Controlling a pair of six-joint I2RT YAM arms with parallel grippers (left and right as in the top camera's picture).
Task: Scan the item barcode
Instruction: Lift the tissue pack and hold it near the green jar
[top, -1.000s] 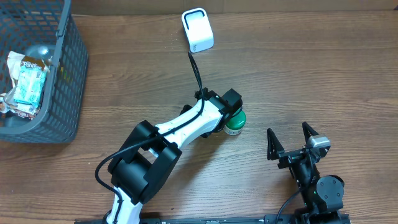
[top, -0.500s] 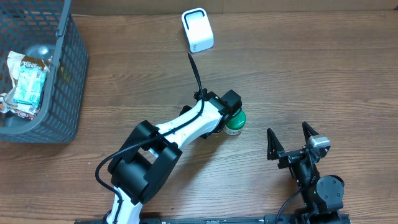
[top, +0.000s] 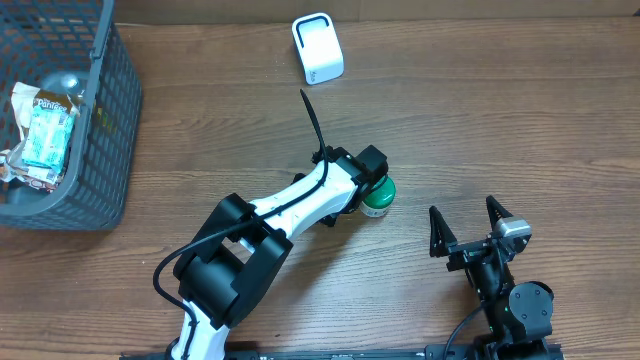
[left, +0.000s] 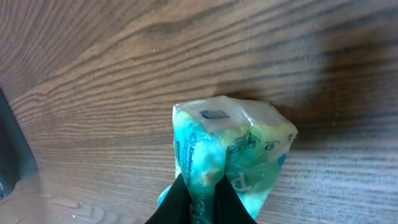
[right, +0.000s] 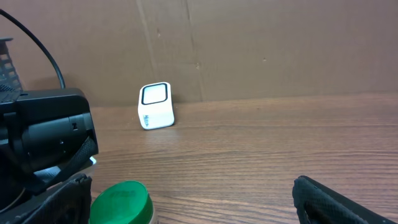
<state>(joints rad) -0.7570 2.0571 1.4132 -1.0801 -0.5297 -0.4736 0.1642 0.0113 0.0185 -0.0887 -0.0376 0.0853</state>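
A teal-green plastic packet (left: 230, 149) with a small dark label on its top sits on the wooden table in the left wrist view. My left gripper (left: 200, 185) is shut on its lower edge, which is pinched between the black fingers. From overhead the left gripper (top: 366, 166) is at mid-table and hides the packet. The white scanner (top: 318, 48) stands upright at the back, apart from the gripper, and also shows as the scanner (right: 155, 106) in the right wrist view. My right gripper (top: 467, 226) stands open near the front, with nothing between its fingers.
A round container with a green lid (top: 378, 197) stands right beside the left gripper, and its green lid (right: 119, 202) shows in the right wrist view. A dark mesh basket (top: 100, 130) holding packets sits at the far left. A cardboard wall (right: 261, 43) backs the table.
The black cable above the left arm has shifted slightly. Both grippers stay where they were.
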